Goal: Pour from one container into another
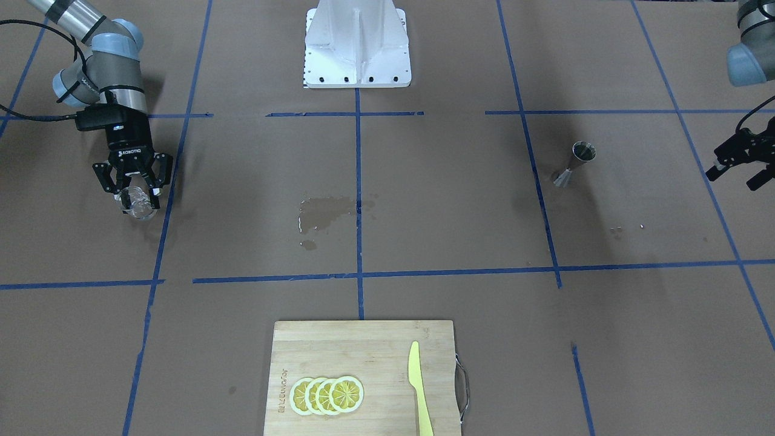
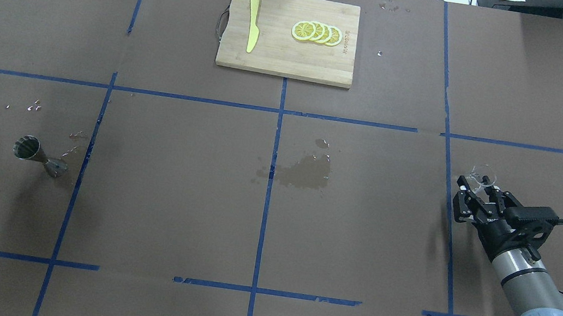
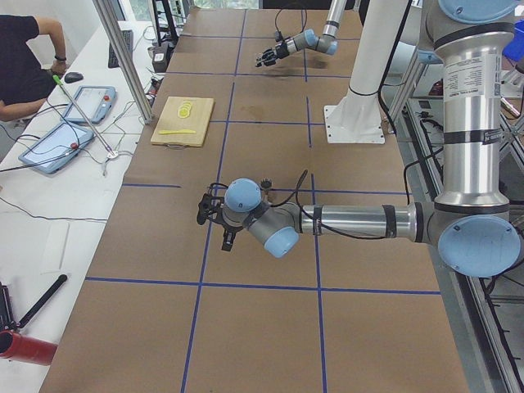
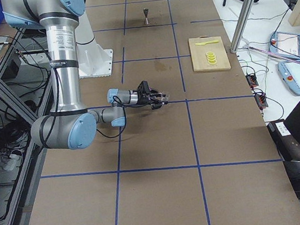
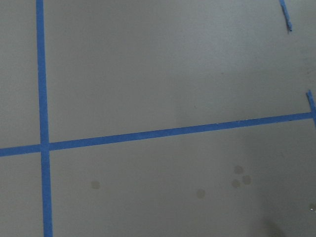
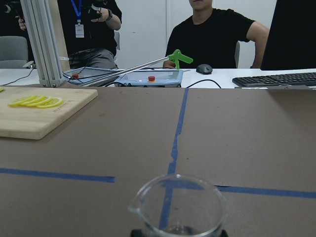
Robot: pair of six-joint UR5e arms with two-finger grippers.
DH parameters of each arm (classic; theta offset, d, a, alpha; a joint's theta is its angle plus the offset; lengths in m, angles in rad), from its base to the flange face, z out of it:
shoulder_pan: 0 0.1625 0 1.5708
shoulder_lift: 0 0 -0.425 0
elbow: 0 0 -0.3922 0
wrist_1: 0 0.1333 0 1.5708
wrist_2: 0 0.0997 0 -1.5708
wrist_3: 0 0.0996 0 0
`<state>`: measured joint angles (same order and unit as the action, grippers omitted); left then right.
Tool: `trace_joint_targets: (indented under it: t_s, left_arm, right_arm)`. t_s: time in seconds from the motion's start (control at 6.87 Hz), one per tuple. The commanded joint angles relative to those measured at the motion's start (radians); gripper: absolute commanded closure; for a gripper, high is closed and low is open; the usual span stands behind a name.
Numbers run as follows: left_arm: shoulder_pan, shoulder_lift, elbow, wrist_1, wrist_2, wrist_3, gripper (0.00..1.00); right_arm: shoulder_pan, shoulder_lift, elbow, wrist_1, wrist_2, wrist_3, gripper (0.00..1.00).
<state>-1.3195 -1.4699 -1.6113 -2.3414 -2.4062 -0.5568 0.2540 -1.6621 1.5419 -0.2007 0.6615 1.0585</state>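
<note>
The counter [image 1: 460, 200] is covered in brown paper and marked into squares by blue tape [image 1: 358, 157]. Past its far edge, ahead of the right end effector [image 1: 137, 192], two people [image 6: 212, 39] sit at a white desk [image 6: 276, 74]. The robot's white base [image 1: 357, 45] stands at the near edge, between the arms. A wooden board [image 1: 363, 345] lies at the far edge, forward of the right end effector and toward the counter's middle. It carries four overlapping lemon slices [image 1: 327, 395] and a yellow knife [image 1: 419, 387]. Wide bare paper stretches between the two end effectors, with a wet stain [image 1: 324, 212] about halfway, against the middle tape line.

The right end effector reaches out low over the counter, its fingers closed round the cup [image 1: 138, 204], which is upright. Whether the cup holds liquid I cannot tell. The left end effector [image 1: 734, 179] hangs with its fingers spread, holding nothing. The jigger [image 1: 575, 163] stands upright on the counter near it, on the side toward the stain and well apart from the cup. Its contents cannot be seen. A few small drops [image 1: 617, 229] glisten between the jigger and the left end effector, a little forward.
</note>
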Motion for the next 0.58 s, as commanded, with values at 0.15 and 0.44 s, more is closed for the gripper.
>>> trace_joint_targets:
  t_s: [0.15,0.44]
  left_arm:
    - [-0.006,0.022,-0.047,-0.001,0.004,-0.009,0.00]
    - [-0.006,0.022,-0.048,-0.001,0.004,-0.011,0.00]
  right_arm:
    - [-0.090,0.008,-0.016,0.015,-0.071,0.000,0.99]
    - [-0.122,0.008,-0.016,0.015,-0.092,0.000,0.98]
